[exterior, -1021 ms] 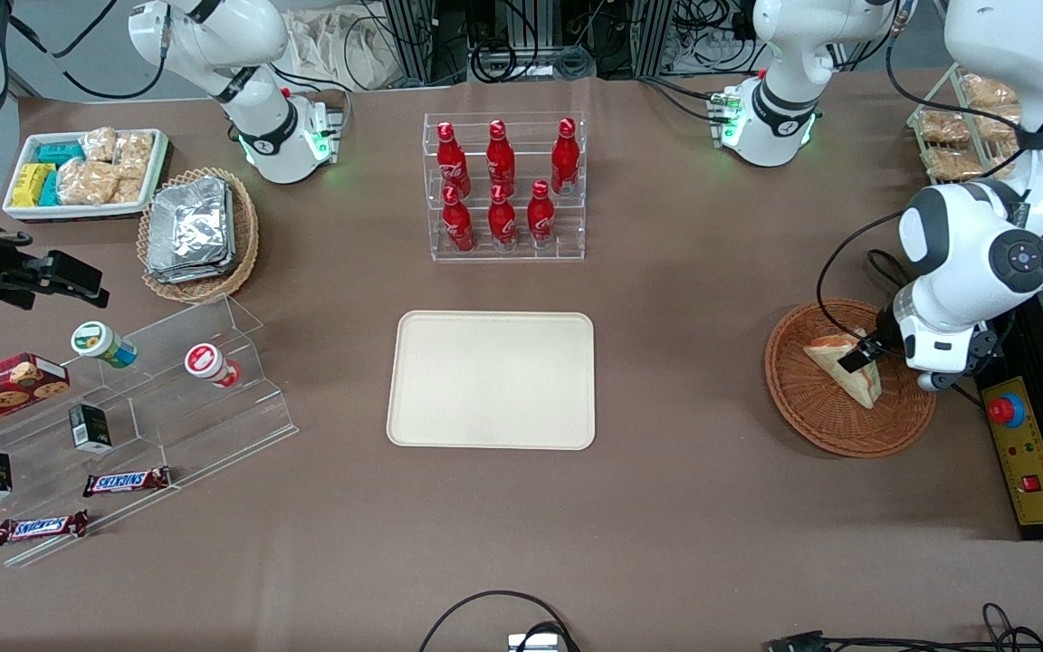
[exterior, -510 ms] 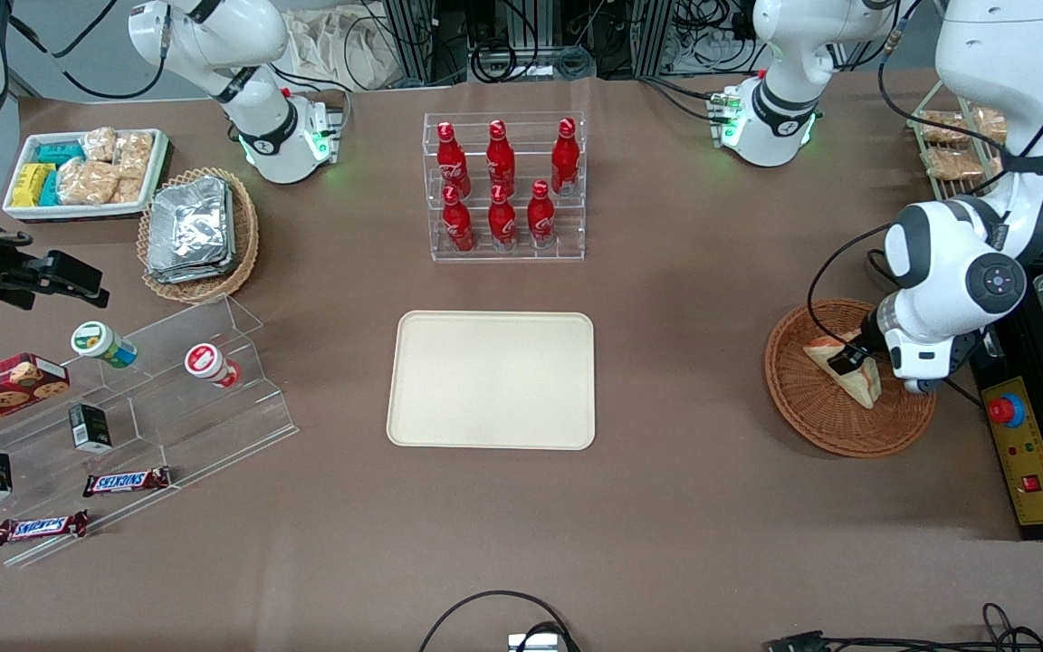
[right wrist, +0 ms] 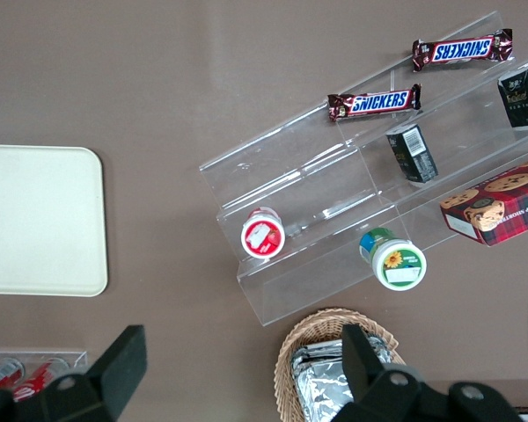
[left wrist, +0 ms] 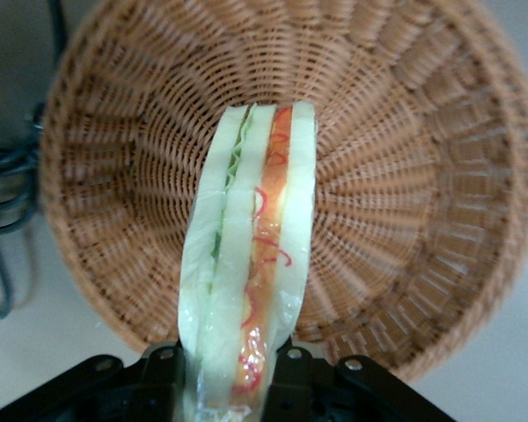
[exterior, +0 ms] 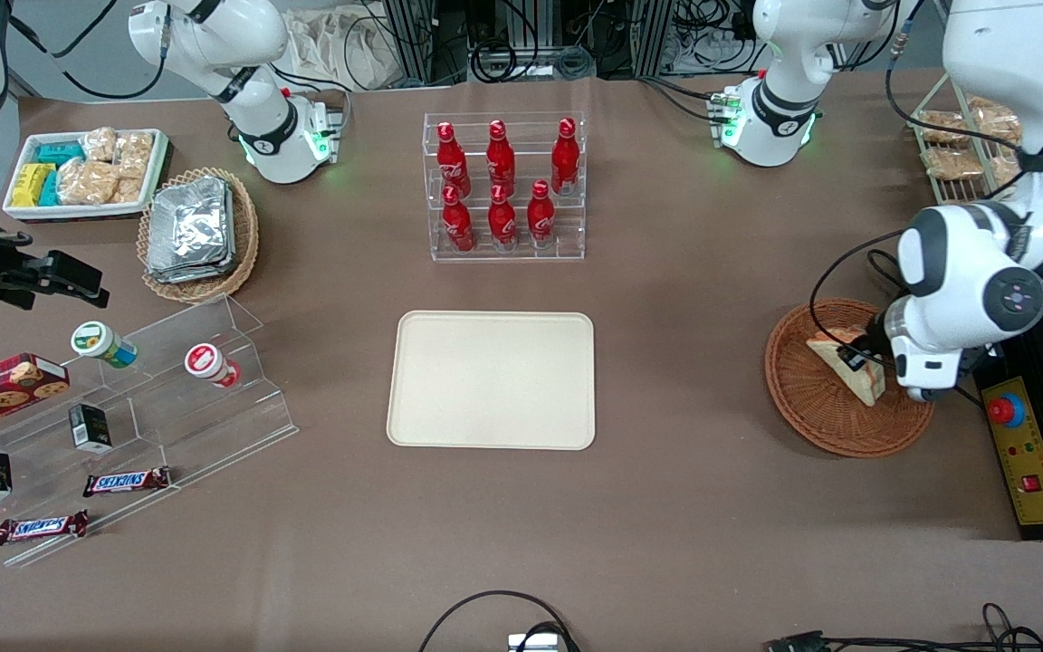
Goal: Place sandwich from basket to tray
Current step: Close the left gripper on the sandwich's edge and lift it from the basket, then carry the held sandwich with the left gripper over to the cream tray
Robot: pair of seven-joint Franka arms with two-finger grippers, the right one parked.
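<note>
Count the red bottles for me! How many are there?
6, all in the clear acrylic rack, farther from the front camera than the cream rectangular tray: three red bottles in its farther row, three in its nearer row. None seem hidden.

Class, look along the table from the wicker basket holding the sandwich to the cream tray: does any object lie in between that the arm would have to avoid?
Nothing visible does. The hand is shut on the sandwich over the basket, and only bare brown tabletop lies between the basket and the tray. The bottle rack stands farther from the front camera, off that line.
</note>
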